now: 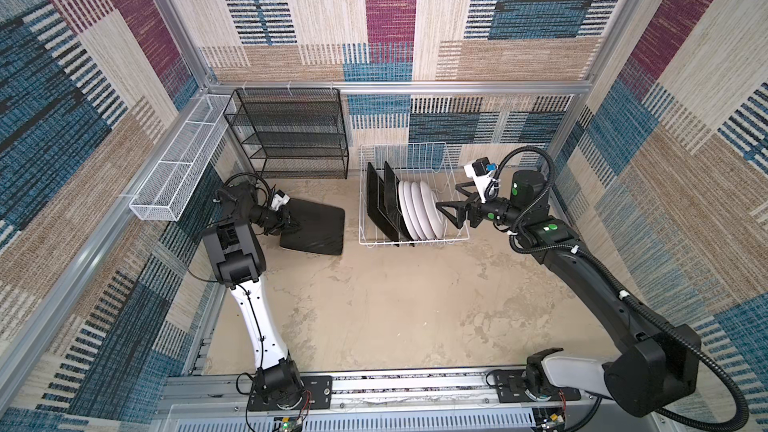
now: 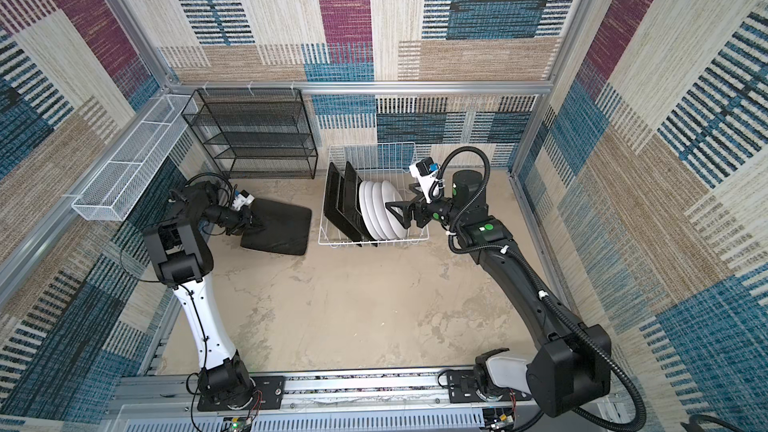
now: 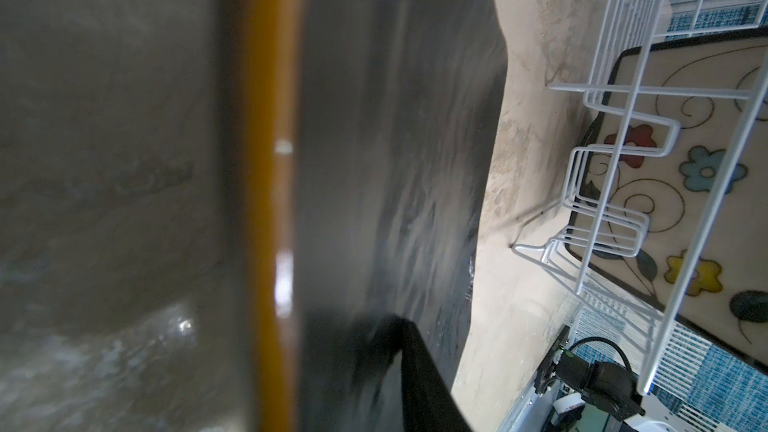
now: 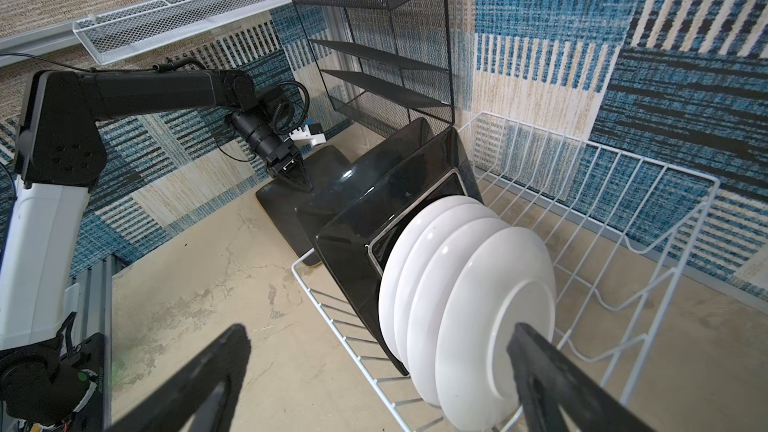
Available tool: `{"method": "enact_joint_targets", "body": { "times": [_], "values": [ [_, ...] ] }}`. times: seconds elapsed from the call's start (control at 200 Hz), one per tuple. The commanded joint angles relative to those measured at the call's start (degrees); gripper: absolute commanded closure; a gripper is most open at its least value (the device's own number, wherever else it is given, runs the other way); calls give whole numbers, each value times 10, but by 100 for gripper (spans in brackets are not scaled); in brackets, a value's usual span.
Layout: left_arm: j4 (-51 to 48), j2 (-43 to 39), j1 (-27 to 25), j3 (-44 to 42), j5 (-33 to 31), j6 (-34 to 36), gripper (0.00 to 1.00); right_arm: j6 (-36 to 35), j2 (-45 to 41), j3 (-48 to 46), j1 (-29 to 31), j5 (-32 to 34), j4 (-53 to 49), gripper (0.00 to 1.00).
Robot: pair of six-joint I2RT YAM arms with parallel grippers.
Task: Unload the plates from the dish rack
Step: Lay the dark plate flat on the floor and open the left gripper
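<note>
The white wire dish rack [image 1: 415, 150] [image 2: 374, 147] stands at the back of the table. Two black-backed square plates [image 1: 380, 201] [image 4: 399, 184] and several round white plates [image 1: 417, 209] [image 4: 478, 305] stand upright in it. A third square plate [image 1: 318, 226] [image 2: 282, 228] lies black back up on the table left of the rack. My left gripper [image 1: 291, 224] [image 4: 301, 182] straddles this plate's left edge; one finger [image 3: 419, 367] rests by its back, the other is hidden. My right gripper [image 1: 446, 195] [image 4: 378, 330] is wide open at the rack's right end, beside the last round plate.
A black mesh shelf unit [image 1: 291, 135] stands against the back wall, left of the rack. A long white mesh basket [image 1: 178, 168] hangs on the left wall. Patterned walls close in three sides, and an aluminium rail [image 1: 395, 384] runs along the front.
</note>
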Motion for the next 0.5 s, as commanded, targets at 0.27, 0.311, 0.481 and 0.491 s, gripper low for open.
{"method": "enact_joint_targets", "body": {
  "times": [0.27,0.311,0.481,0.491],
  "values": [
    [20,29,3,30,-130,-14,66,-31,0,38,1,28,-26,1],
    [20,32,3,33,-133,-12,65,-31,-1,37,0,28,-26,1],
    [20,41,6,40,-136,-16,62,-38,-6,33,0,39,-32,1],
    [19,41,6,40,-137,-16,62,-38,-6,33,1,39,-32,1]
  ]
}}
